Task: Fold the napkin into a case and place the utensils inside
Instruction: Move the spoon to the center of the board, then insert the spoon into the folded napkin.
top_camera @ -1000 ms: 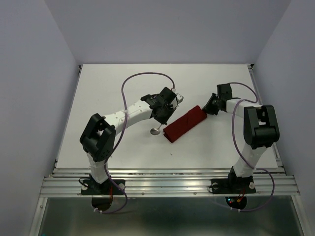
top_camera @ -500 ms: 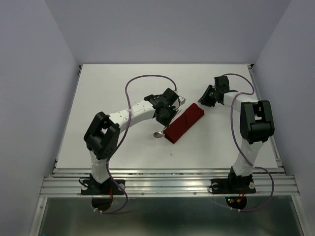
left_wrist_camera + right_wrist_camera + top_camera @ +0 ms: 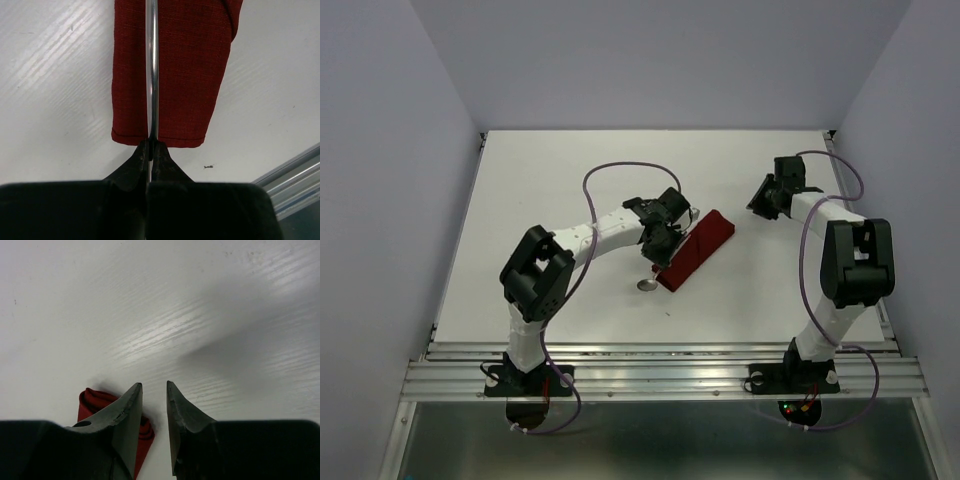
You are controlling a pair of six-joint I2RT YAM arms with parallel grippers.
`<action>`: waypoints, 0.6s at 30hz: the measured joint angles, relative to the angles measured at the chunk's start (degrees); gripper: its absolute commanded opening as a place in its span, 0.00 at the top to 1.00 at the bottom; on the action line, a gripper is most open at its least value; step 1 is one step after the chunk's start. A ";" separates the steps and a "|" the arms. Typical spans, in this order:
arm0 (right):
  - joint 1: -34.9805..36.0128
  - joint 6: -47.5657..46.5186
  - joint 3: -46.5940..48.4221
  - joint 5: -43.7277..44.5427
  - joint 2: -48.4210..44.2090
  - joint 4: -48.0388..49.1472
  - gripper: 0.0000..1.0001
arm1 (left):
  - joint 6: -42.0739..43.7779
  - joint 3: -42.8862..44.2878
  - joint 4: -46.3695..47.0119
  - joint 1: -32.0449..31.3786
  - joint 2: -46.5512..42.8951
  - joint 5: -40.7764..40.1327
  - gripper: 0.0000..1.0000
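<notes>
The napkin is folded into a narrow dark red case (image 3: 702,243) lying diagonally at mid-table. My left gripper (image 3: 665,238) is at its left edge, shut on the spoon's slim handle. The spoon bowl (image 3: 647,285) hangs just off the case's near end. In the left wrist view the silver handle (image 3: 152,75) runs lengthwise over the case (image 3: 185,75) from my left gripper (image 3: 151,148), which is at the cloth's hemmed end. My right gripper (image 3: 761,204) is off the case's far end, slightly open and empty. In the right wrist view (image 3: 154,390) the cloth's end (image 3: 91,399) shows behind the left finger. The other utensil is not in view.
The white table (image 3: 550,190) is walled at the left, back and right. An aluminium rail (image 3: 660,365) runs along the near edge and shows in the left wrist view (image 3: 295,172). A small dark speck (image 3: 209,166) lies near the case's end.
My left gripper has moved right and toward the near end of the case, carrying the spoon over the cloth. My right gripper has let go of the case's far end and drawn back to the upper right.
</notes>
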 measured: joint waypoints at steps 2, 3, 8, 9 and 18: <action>-0.24 -0.17 0.00 -0.68 0.52 -0.07 0.71 | -0.22 0.00 -0.07 -0.61 0.44 0.07 1.00; -0.26 -0.24 0.07 -1.31 0.96 0.09 0.72 | -0.31 0.00 -0.15 -0.90 0.76 0.13 1.00; -0.24 -0.42 0.57 -4.70 5.40 0.48 0.71 | -0.44 1.07 -1.49 -1.90 3.52 0.17 1.00; -0.26 -0.17 0.57 -5.25 6.45 0.61 0.71 | -0.44 1.27 -1.68 -1.99 4.00 0.17 1.00; 0.52 -0.44 3.72 -7.67 9.11 1.31 0.71 | -0.39 5.46 -3.87 -3.13 6.54 0.17 1.00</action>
